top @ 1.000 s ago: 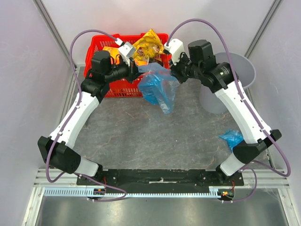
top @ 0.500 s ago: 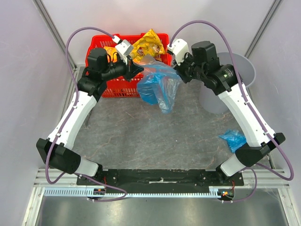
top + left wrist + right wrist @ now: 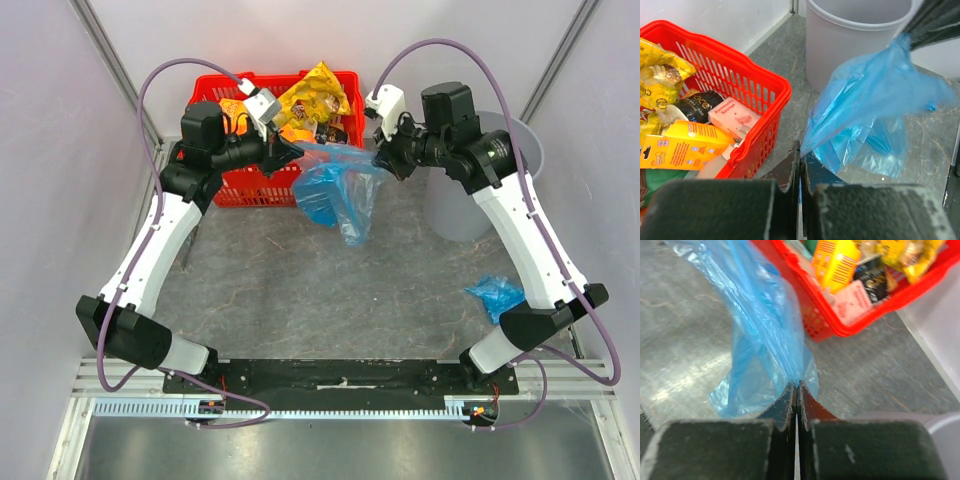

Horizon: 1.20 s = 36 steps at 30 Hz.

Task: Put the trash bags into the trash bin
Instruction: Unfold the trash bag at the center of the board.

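A big blue trash bag hangs above the table, stretched between both grippers. My left gripper is shut on its left corner; the film runs from my jaws across to the right gripper. My right gripper is shut on the bag's right corner. A second, small crumpled blue trash bag lies on the table at the right. The light-grey trash bin stands at the back right, partly behind my right arm, and shows in the left wrist view.
A red mesh basket stands at the back left, holding a yellow snack packet and boxes. It also shows in the right wrist view. Grey walls close in on both sides.
The grippers have moved slightly apart, the right one rightwards toward the bin, and the bag's top edge is now pulled taut between them.
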Motion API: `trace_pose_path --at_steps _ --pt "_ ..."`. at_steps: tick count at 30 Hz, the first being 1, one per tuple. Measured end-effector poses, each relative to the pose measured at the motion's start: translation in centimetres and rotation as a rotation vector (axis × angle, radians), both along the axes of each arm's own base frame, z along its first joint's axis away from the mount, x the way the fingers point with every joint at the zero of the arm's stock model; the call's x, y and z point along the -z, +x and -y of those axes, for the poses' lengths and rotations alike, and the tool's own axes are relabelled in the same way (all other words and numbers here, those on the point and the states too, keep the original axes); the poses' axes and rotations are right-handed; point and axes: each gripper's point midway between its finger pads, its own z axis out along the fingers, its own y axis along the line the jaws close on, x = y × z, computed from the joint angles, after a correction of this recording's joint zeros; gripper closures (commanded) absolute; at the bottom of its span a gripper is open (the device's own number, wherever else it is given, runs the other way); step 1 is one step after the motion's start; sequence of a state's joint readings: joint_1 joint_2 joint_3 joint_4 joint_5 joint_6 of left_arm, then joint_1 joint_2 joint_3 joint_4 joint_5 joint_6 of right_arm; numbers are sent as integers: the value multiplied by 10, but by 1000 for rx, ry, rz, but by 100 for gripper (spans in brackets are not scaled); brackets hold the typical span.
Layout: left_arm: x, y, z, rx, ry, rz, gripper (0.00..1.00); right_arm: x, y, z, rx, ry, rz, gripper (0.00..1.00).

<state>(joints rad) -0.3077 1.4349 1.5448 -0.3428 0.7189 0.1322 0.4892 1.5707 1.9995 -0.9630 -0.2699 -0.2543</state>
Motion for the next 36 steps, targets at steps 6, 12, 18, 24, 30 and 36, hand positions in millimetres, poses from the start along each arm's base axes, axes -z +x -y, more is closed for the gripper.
trace_pose_path --at_steps 6,12,18,24,30,36 --pt "-8 8 -7 -52 -1 22 98 -11 -35 -24 -235 76 -51 100" --pt "-15 17 -11 -95 -2 46 98 -21 -54 -38 -356 138 -78 100" --pt "-13 17 -10 -84 1 44 31 -23 -49 -41 -328 167 -87 100" --pt "-13 12 -9 -73 -6 26 16 -19 -34 -49 -267 229 -113 100" --pt "-33 -1 -15 -66 11 72 15 -18 -18 -50 -186 258 -114 100" --pt "-67 -34 -12 41 16 170 15 -11 -10 -52 -152 264 -137 100"
